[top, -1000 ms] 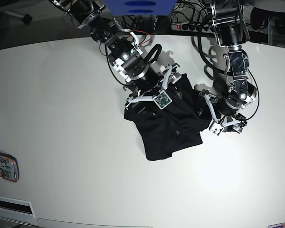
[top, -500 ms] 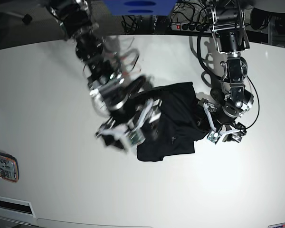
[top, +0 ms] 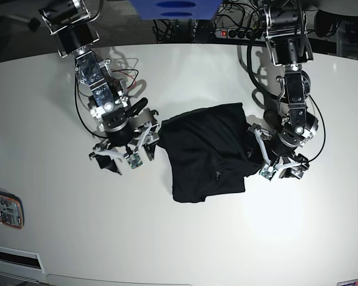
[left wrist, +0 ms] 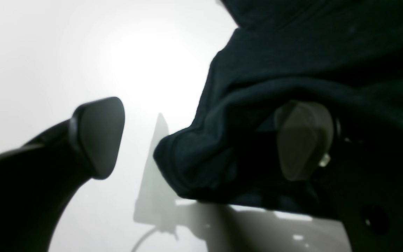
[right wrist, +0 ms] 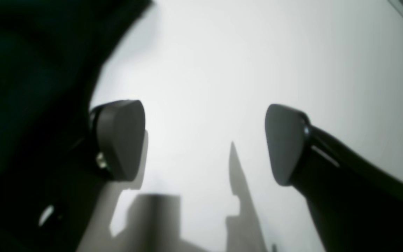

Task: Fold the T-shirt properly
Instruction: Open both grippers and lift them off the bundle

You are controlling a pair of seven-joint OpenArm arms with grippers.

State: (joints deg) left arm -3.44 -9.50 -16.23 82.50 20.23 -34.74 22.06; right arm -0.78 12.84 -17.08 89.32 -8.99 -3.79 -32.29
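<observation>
**Black T-shirt lying folded between two opened grippers**

At the far left edge of the base view, a small flat device with an orange rim [top: 5, 208] was seen on the white round table [top: 59, 238]. Further right, the right gripper [top: 126, 156] was held low over the table, just beside the left edge of the cloth. Its jaws were spread apart and nothing was grasped between them; only bare table was seen between its dark fingertips [right wrist: 121, 140].

In the middle, the plain black, soft, wrinkled short-sleeved T-shirt [top: 206, 152] was laid on the table as a compact folded bundle.

On the right, the left gripper [top: 281, 164] was placed at the right edge of the T-shirt. Its jaws were spread wide. One fingertip [left wrist: 98, 136] was over bare table, the other was against a fold of the cloth [left wrist: 292, 63], which was not clamped.
</observation>
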